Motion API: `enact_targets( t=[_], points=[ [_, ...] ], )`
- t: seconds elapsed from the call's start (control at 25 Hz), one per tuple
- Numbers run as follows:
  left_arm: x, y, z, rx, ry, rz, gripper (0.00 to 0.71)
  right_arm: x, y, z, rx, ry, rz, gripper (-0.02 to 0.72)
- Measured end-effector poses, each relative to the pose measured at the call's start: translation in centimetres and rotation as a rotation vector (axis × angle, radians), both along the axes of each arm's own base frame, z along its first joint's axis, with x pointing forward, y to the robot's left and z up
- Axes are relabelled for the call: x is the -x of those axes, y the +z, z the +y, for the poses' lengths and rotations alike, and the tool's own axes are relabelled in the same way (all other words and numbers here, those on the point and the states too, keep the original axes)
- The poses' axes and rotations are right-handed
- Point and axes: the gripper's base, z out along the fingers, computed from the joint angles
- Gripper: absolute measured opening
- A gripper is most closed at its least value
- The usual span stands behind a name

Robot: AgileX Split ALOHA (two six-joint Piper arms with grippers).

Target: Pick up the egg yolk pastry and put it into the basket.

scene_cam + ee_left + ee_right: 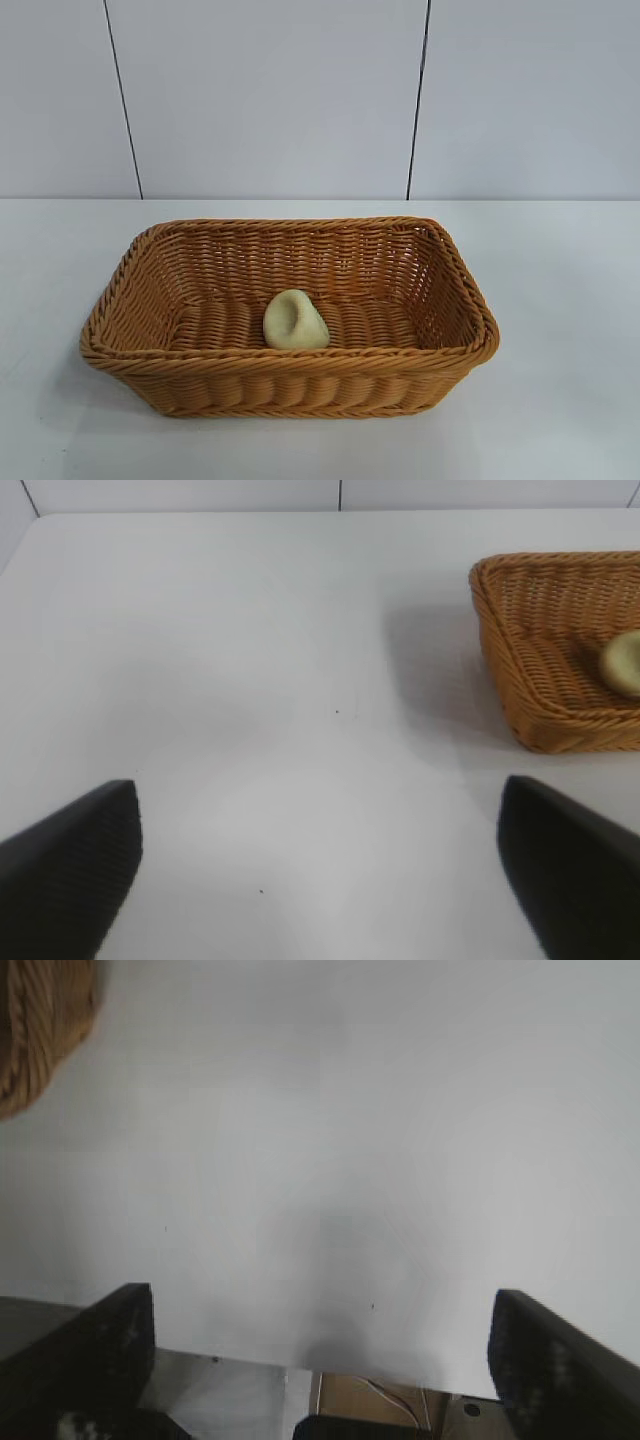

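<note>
The pale cream-yellow egg yolk pastry (295,321) lies inside the orange-brown wicker basket (290,361), on its floor near the front wall; the left wrist view shows the pastry (626,662) in the basket (545,695) too. Neither arm appears in the exterior view. My left gripper (320,865) is open over bare table, well away from the basket, with nothing between its fingers. My right gripper (322,1350) is open as well, empty, above the table's edge, with a corner of the basket (40,1030) far off.
The white table (560,300) surrounds the basket on all sides, with a grey panelled wall (270,100) behind. In the right wrist view the table edge (250,1365) shows, with a brown surface and cable (385,1395) below it.
</note>
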Motion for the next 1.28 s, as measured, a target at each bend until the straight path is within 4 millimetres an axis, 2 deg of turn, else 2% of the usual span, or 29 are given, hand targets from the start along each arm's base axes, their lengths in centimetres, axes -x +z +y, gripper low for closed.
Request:
enact_targets(
  t=[0.12, 0.32, 0.68, 1.0, 1.28],
  points=[
    [0.0, 0.0, 0.0, 0.000, 0.000, 0.000, 0.692, 3.5, -0.7, 0.0, 0.007, 0.008, -0.115, 0.645],
    [0.0, 0.0, 0.0, 0.000, 0.000, 0.000, 0.692, 8.3, -2.0, 0.1, 0.012, 0.004, -0.290, 0.645],
    [0.0, 0.0, 0.0, 0.000, 0.000, 0.000, 0.692, 14.3, 0.2, 0.1, 0.027, 0.002, -0.693, 0.645],
    [0.0, 0.0, 0.0, 0.000, 0.000, 0.000, 0.692, 18.3, 0.7, 0.1, 0.037, -0.004, -0.953, 0.645],
    [0.0, 0.0, 0.0, 0.000, 0.000, 0.000, 0.692, 18.7, 0.7, 0.0, 0.056, -0.007, -0.975, 0.645]
  ],
)
